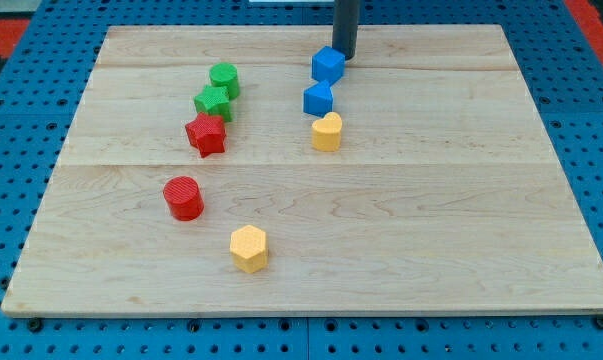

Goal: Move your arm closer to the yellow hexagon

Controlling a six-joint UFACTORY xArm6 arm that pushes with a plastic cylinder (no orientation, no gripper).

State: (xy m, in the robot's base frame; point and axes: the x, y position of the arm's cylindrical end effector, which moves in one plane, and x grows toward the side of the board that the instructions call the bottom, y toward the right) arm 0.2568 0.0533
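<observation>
The yellow hexagon [249,248] lies near the view's bottom, left of centre, on the wooden board [461,220]. My tip [343,56] is at the view's top, just right of a blue cube [327,64], touching or nearly touching it. It is far from the yellow hexagon, which lies well below and to the left.
A second blue block [318,98] and a yellow heart [326,131] lie below the blue cube. A green cylinder [224,79], a green star [213,102] and a red star [206,134] cluster at upper left. A red cylinder [184,197] lies above-left of the hexagon.
</observation>
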